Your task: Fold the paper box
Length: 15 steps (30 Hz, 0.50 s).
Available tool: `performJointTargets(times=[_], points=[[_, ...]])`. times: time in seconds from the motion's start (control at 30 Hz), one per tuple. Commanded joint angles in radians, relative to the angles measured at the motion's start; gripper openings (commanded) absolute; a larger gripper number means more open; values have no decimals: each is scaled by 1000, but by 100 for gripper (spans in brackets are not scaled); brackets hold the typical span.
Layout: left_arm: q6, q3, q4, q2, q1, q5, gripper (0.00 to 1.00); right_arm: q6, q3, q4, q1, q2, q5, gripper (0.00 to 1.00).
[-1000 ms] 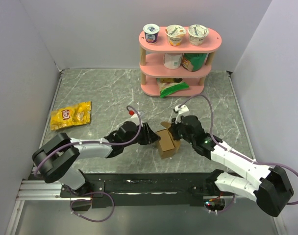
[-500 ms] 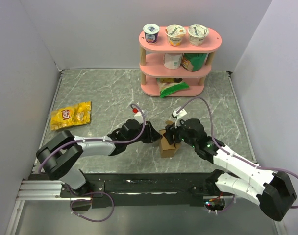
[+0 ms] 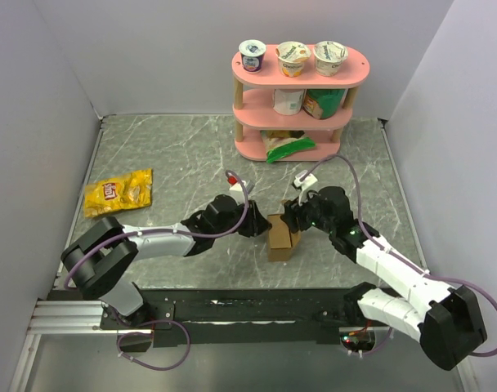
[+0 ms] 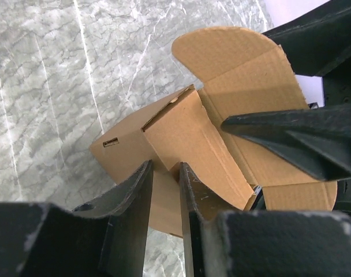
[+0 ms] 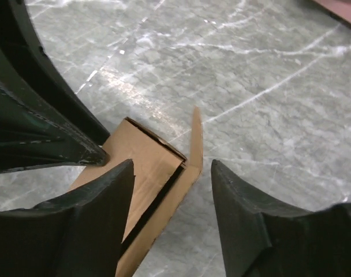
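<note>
Right now the paper box [image 3: 281,238] sits on the marbled table [image 3: 150,147] just below the middle of the overhead frame, between your two grippers, its longer side running up and down the picture. Your left gripper [image 3: 253,225] comes in from the box's left. In its wrist view the fingers [image 4: 132,202] stand close together with cardboard wall in the narrow slot between them, so read it as pinched on the box's near corner. Your right gripper [image 3: 294,219] is at the box's upper right, jaws apart, holding nothing. In its own view it hangs over the box's open edge, and a loose side flap [image 5: 196,138] stands on edge in the gap between its fingers, centre of that frame. That is the relation to mind: the unfolded flaps lie directly under the right gripper, and the rounded lid flap [image 4: 233,57] leans toward it. The right arm is the nearer one, and the left looks better used as anchor. Judgement only: the side flap wants pushing inward, toward frame left in the right wrist view.
</note>
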Motion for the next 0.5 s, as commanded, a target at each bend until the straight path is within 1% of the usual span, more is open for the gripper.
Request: performJointTargets(times=[0.0, 0.13, 0.17, 0.2, 0.23, 0.4, 0.47], points=[[64, 23, -74, 10, -4, -9, 29, -54, 78, 22, -31, 14, -90, 60], [85, 30, -88, 5, -4, -8, 29, -72, 93, 14, -48, 46, -102, 50], [88, 33, -91, 7, -4, -5, 29, -75, 93, 17, -52, 52, -104, 44], [93, 36, -95, 10, -4, 3, 30, -80, 98, 19, -54, 66, -109, 42], [102, 43, -99, 13, -4, 5, 29, -88, 105, 17, -57, 75, -115, 38], [105, 53, -108, 24, -4, 9, 28, -111, 151, -33, -60, 129, -112, 36], [106, 55, -109, 19, -4, 8, 29, -115, 151, -32, -58, 125, -121, 33]])
